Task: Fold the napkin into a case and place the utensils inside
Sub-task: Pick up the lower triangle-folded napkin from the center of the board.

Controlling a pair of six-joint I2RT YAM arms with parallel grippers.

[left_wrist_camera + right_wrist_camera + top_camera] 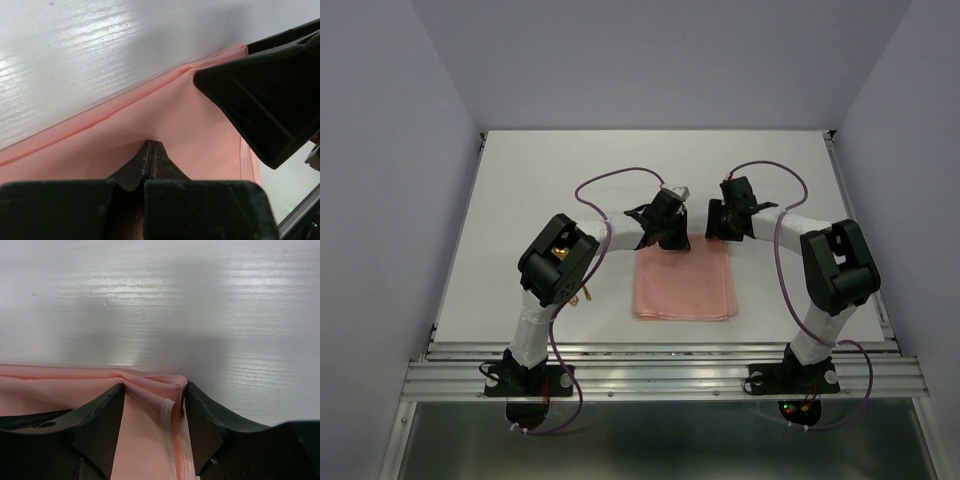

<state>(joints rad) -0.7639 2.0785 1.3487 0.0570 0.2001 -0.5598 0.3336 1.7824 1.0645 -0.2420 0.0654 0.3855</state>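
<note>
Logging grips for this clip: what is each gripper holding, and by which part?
Left gripper is shut and empty, pressing on the napkin just inside its far edge. Right gripper is open astride the far right corner, holding nothing.

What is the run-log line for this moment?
left gripper: shut and empty, pressing on salmon-pink cloth napkin; right gripper: open, straddling napkin corner; stage: folding
</note>
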